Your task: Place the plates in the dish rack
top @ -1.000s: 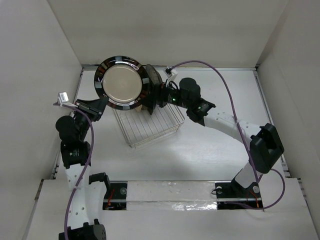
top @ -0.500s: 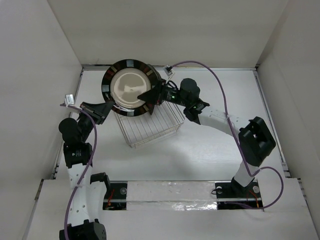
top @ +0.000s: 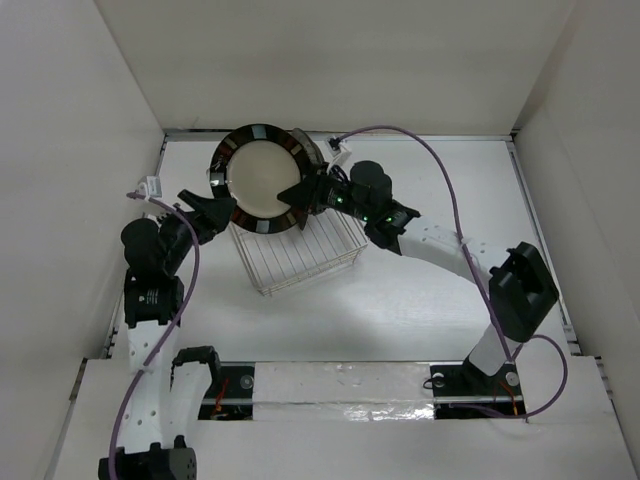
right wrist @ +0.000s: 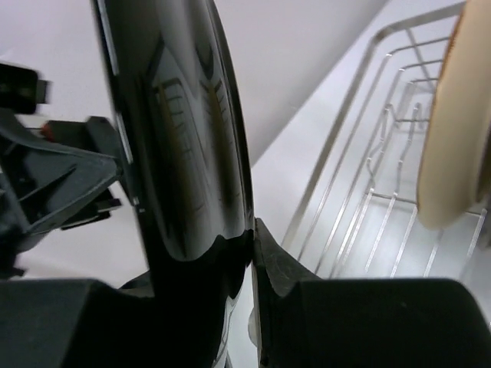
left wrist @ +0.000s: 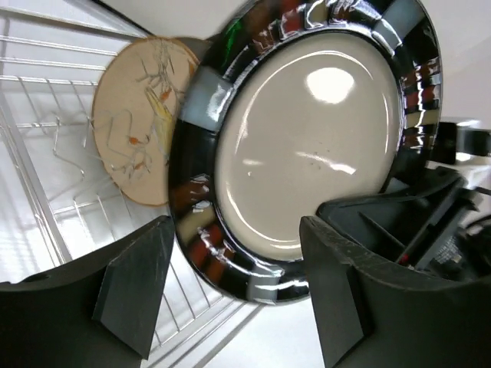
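A round plate with a cream centre and a glossy black striped rim point(top: 262, 180) hangs upright over the far left corner of the dish rack point(top: 300, 255). My right gripper point(top: 293, 195) is shut on its right rim; the right wrist view shows the fingers of that gripper point(right wrist: 249, 238) pinching the plate's dark edge point(right wrist: 184, 138). At the plate's lower left, my left gripper point(top: 215, 212) is open. In its own view its jaws point(left wrist: 234, 257) straddle the rim point(left wrist: 307, 146) with gaps on both sides. A tan plate point(left wrist: 138, 130) stands upright in the rack behind.
The wire rack point(left wrist: 38, 153) sits tilted on the white table, its prongs point(right wrist: 383, 153) beside the tan plate point(right wrist: 453, 115). White walls enclose the table on three sides. The left arm's fingers point(right wrist: 61, 192) show beyond the held plate.
The plate has shifted slightly to the right. My right gripper closed on its rim, then my left gripper let go and opened.
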Robot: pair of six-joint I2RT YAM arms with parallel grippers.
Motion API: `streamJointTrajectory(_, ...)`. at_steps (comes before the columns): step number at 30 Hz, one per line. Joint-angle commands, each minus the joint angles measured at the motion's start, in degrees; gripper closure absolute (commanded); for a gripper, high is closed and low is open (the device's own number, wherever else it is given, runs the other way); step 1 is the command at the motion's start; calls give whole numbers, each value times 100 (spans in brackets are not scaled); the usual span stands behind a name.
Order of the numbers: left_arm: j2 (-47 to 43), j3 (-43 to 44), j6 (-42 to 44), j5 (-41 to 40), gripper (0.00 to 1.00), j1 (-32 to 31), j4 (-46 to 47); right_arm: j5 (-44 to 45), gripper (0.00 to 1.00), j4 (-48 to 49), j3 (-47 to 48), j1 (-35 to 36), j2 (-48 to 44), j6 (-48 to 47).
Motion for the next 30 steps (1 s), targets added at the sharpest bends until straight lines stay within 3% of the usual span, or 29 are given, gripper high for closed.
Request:
streamJointTrajectory(1,-224,852,1423,-1303,37,-468,-393,2157,100,-588,807,249,-573,-1010)
streamJointTrajectory(3,-478,879,1602,-1987,36,-766,-536,2829,100,-1035,1071,443,-548,-1529)
streamJointTrajectory(7,-822,1019,1918,-2535,35,-1258,-764,3998,100,-1617,1974,803,-188,-2083)
streamJointTrajectory(16,-1455,90,2253,-3230,35,-2112,-423,5344,100,-2470,3628,1112,1236,-2962)
streamJointTrajectory(30,-1719,-237,2306,-3837,38,-2587,-246,5636,100,-2989,4983,1217,2546,-3192)
